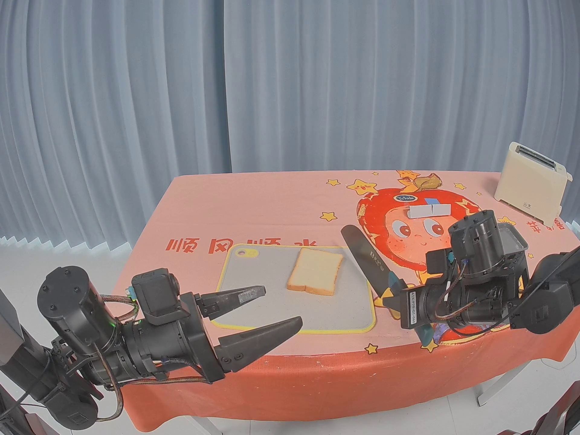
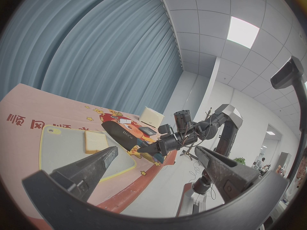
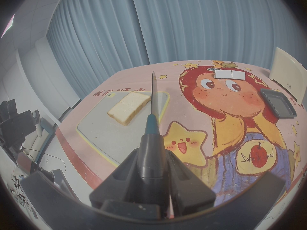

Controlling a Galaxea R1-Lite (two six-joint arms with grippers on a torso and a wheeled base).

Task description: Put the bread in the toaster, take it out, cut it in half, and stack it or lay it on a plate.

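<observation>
One slice of bread (image 1: 315, 271) lies flat on the grey cutting board (image 1: 260, 267), toward its far right corner. My right gripper (image 1: 411, 306) is shut on the teal handle of a dark-bladed knife (image 1: 365, 258). The blade hangs above the table just right of the board and points away from me. In the right wrist view the knife (image 3: 154, 93) runs beside the bread (image 3: 129, 107) without touching it. My left gripper (image 1: 282, 304) stands open over the board's near edge, holding nothing. A cream toaster (image 1: 531, 182) stands at the far right. A dark plate (image 3: 278, 103) lies in front of it.
The table has a pink cloth with a cartoon print and two white tags (image 1: 429, 210). A blue-grey curtain hangs behind the table. The left part of the board (image 2: 64, 147) is bare. The table's front edge is just under both grippers.
</observation>
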